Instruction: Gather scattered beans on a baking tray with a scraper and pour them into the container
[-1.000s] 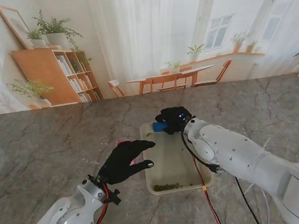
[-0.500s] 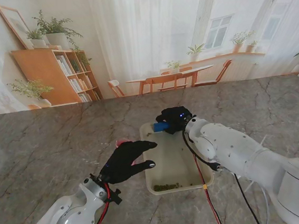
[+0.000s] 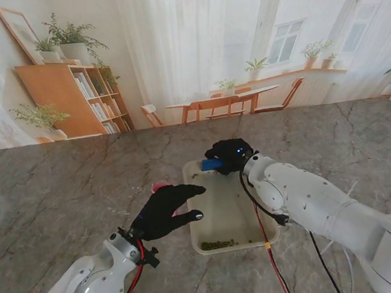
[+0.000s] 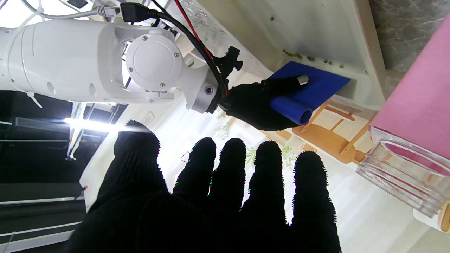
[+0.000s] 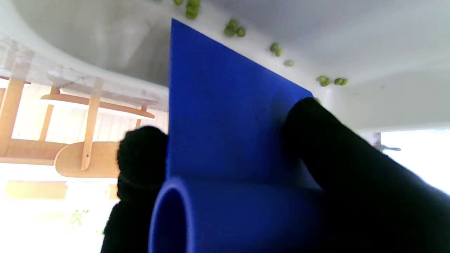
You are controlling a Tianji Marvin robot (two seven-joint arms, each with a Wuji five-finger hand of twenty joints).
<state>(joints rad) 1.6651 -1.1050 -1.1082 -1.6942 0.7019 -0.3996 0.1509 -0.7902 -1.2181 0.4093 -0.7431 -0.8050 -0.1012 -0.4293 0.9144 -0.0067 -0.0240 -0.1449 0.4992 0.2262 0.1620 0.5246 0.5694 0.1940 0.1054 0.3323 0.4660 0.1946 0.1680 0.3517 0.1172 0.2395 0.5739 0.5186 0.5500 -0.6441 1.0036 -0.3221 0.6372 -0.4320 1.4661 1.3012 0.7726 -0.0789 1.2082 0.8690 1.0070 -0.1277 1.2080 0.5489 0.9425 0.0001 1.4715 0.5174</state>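
From the stand's view, the shallow cream-white rectangular baking tray (image 3: 224, 209) lies on the grey veined marble-look table (image 3: 61, 194) between the 2 arms. The black-gloved right hand (image 3: 227, 156) is clamped around the blue plastic scraper with a rolled tube handle (image 3: 210, 164) at the tray's far end. The black-gloved left hand (image 3: 163, 210) hovers over the tray's left rim, fingers spread, holding nothing. A heap of small green beans (image 3: 217, 243) already sits at the tray's near end, so much of the gathering looks done.

The left wrist view shows the scraper's blade (image 4: 309, 88) angled down into the tray's far corner, with a few stray beans (image 4: 297, 55) beside it. Next to the tray stands a clear plastic container (image 4: 404, 175) with a pink (image 4: 418, 98) body; no beans can be made out inside it.

The right wrist view shows the blade (image 5: 218, 105) near the tray's wall and about 10 loose beans (image 5: 235, 31) strung along it. These stragglers are left to sweep, and the pour is not yet done.

The backdrop shows a bright room with a wooden bookshelf (image 3: 73, 96), plants, chairs and curtained windows.
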